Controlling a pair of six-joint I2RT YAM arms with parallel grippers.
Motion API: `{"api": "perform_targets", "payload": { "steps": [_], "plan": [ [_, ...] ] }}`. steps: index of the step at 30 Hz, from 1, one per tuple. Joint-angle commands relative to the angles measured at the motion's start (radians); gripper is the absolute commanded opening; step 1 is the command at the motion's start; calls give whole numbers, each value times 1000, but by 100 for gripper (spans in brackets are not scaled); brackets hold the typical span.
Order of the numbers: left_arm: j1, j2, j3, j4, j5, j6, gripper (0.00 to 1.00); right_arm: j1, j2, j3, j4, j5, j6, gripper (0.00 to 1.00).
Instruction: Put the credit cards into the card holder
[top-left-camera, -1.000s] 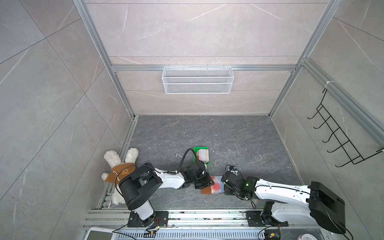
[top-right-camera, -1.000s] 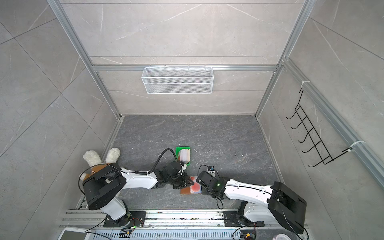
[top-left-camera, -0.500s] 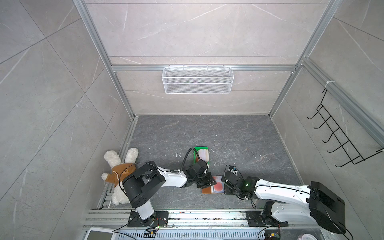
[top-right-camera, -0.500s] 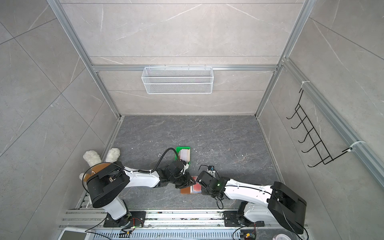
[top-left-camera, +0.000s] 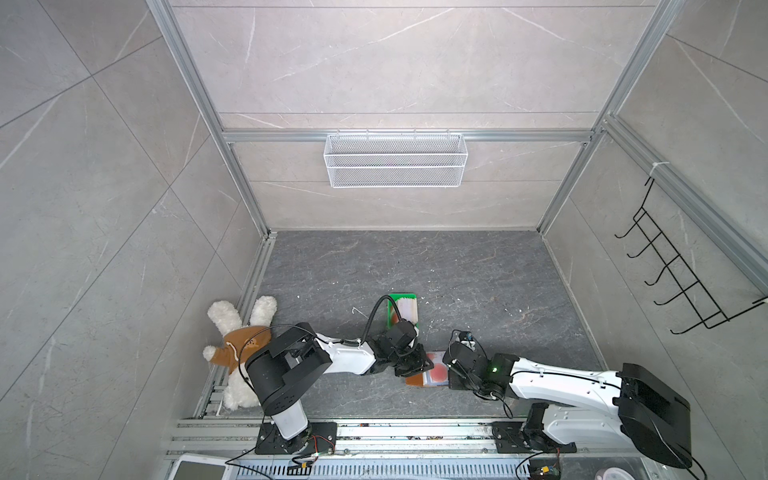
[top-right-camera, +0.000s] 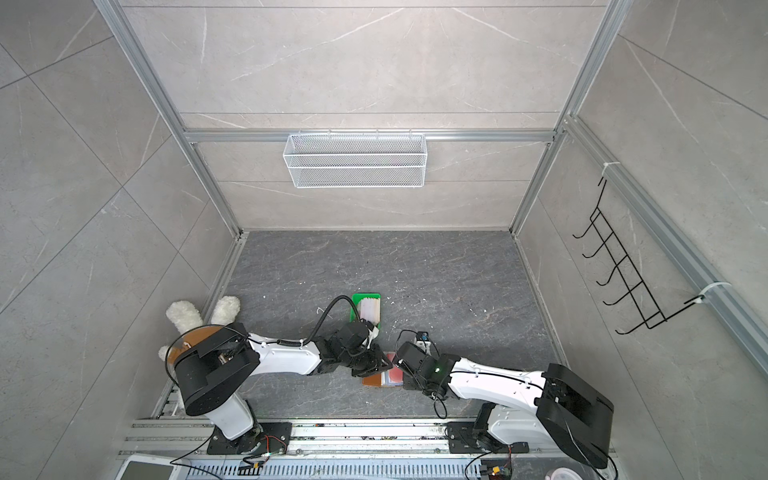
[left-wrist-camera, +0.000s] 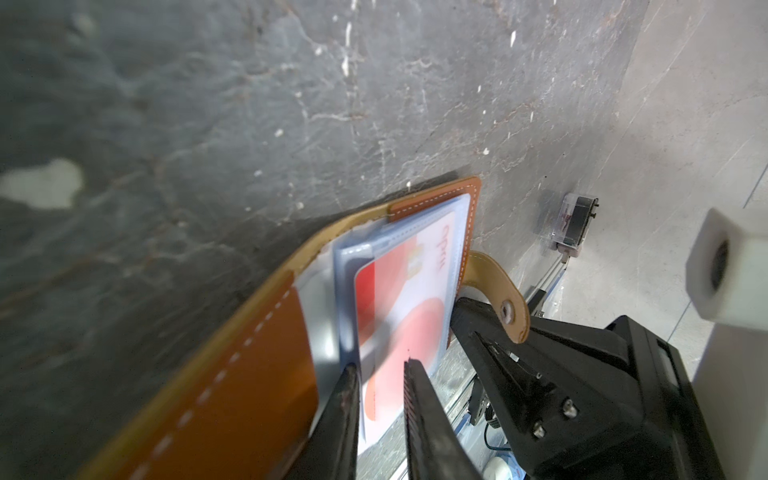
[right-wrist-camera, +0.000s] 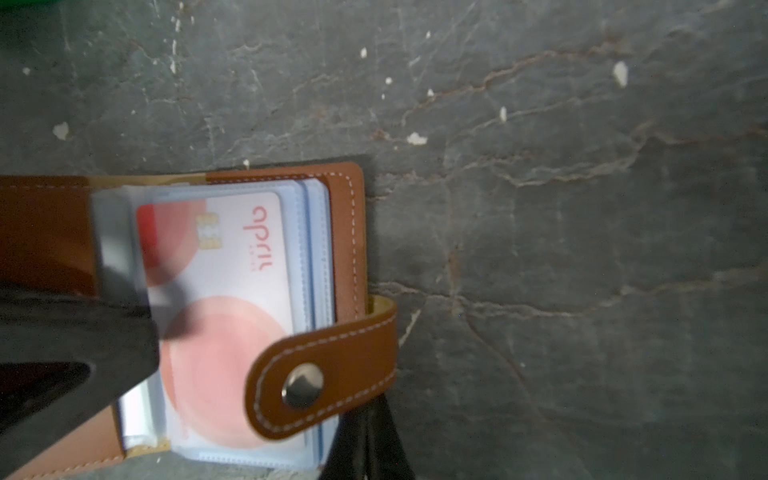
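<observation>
Left gripper (left-wrist-camera: 379, 368) has its jaws a narrow gap apart, tips down on the near end of one whitish-pink plastic card (right-wrist-camera: 232, 270). The right gripper (left-wrist-camera: 465, 320) is closed, its tip against the holder's edge beneath the strap.

Two white-and-black arms, the left arm (top-left-camera: 345, 359) and the right arm (top-left-camera: 557, 380), stretch low and meet head-on near the front middle of the grey stone-patterned tabletop (top-left-camera: 457, 270).

Between them one tan-brown leather card holder (right-wrist-camera: 345, 232) lies open, with white stitching and fanned clear bluish sleeves. Just behind the left wrist, one small green plastic tray (top-left-camera: 401, 297) holds a stack of whitish cards (top-left-camera: 407, 309), too fine to count.

The single card sits in the front sleeve, showing red-orange round blots, a gold chip and red lettering. One rounded leather strap (right-wrist-camera: 332, 361) with one metal snap button (right-wrist-camera: 302, 390) curls over the sleeves.
</observation>
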Motion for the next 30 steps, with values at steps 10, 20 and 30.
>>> {"api": "perform_targets", "payload": {
  "steps": [10,20,30],
  "plan": [
    [-4,-119,-22,-79,-54,73,24,2,-172,-16,-23,21,-13,10],
    [-7,-169,12,-181,-98,165,23,2,-266,44,-95,50,-31,9],
    [-14,-197,-9,-181,-141,231,22,16,-362,-2,-56,48,-65,11]
  ]
}}
